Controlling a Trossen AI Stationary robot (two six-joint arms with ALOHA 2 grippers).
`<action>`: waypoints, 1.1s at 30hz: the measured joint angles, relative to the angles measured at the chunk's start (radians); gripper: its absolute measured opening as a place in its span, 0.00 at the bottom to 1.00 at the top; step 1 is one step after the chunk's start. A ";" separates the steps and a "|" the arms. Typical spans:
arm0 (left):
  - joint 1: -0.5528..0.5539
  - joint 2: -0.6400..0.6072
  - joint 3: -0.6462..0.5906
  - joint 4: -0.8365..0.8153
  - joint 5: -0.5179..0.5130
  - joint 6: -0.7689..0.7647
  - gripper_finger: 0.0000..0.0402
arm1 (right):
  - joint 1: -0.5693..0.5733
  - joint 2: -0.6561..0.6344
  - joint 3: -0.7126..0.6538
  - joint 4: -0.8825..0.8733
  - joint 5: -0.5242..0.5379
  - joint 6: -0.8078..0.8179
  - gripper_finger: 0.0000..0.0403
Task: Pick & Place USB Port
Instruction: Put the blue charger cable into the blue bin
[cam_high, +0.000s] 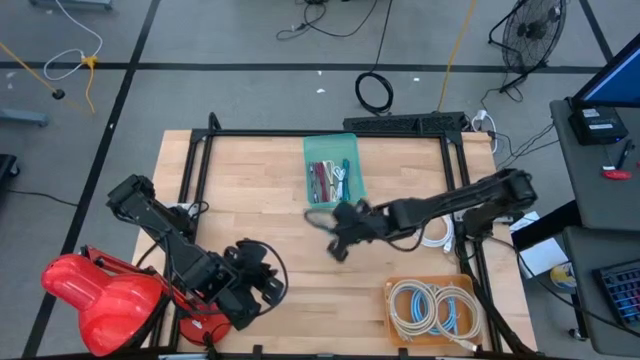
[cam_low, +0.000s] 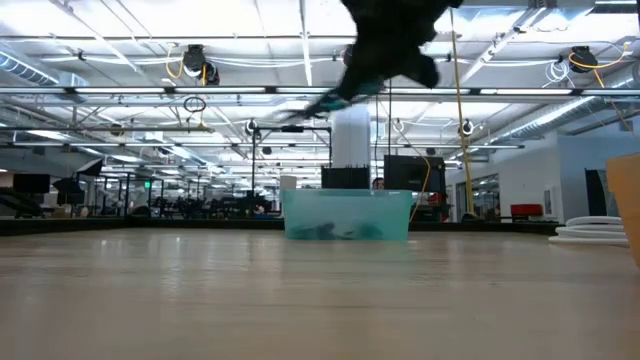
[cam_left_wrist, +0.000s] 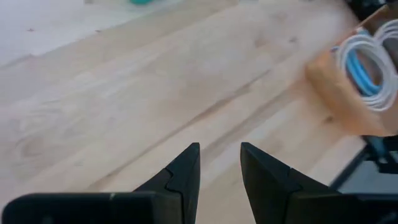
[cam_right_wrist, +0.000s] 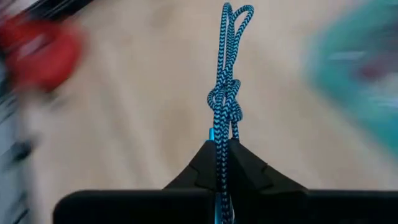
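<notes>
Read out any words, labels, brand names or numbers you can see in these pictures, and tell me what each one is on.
No text can be read in any view.
The teal bin and the cardboard box of coiled cables show no legible label.
The blue braided cable held by the right gripper bears no marking.
Signs in the room behind the table are too small and blurred.

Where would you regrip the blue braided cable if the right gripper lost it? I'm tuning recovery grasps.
Probably at the knotted bundle in the middle of the blue braided cable, coming across its length. There the strands are tied together and thickest, while the far end splits into loose loops. The right gripper now pinches it just behind that knot.
</notes>
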 joint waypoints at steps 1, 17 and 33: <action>0.000 0.000 0.000 -0.016 0.000 -0.001 0.29 | -0.008 -0.017 0.000 -0.046 0.062 0.052 0.02; -0.002 -0.067 0.000 -0.237 -0.049 0.068 0.29 | -0.338 -0.026 0.000 -0.220 0.185 0.330 0.02; -0.056 -0.067 0.000 -0.331 -0.061 0.025 0.29 | -0.365 0.161 0.000 -0.286 0.004 0.386 0.02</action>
